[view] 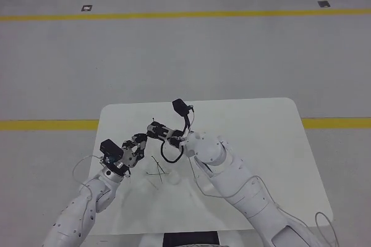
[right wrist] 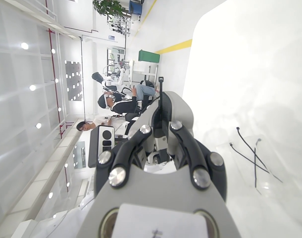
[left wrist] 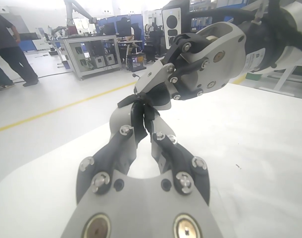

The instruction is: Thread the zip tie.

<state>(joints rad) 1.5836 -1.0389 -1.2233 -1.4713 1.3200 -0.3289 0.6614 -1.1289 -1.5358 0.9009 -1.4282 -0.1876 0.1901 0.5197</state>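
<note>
- We see the right gripper (right wrist: 161, 107) with its jaws pressed together on a black zip tie (right wrist: 161, 85), whose head pokes out past the fingertips.
- The left gripper (left wrist: 141, 111) meets it tip to tip above the white table (view: 260, 136). Its jaws are closed on what looks like another stretch of the same tie, though the dark tangle between the tips is hard for us to read.
- A few spare zip ties (right wrist: 255, 154) lie crossed on the table near the grippers.
- We judge the main risk to be a miss. The strap is thin and bendy, so a slight tilt of either wrist could send the tail past the head's slot.
- With the tips this close, the pads could knock together and twist the tie in its grip.
- If either hold slips, the tie could fall among the spares and be awkward to pick out again.
</note>
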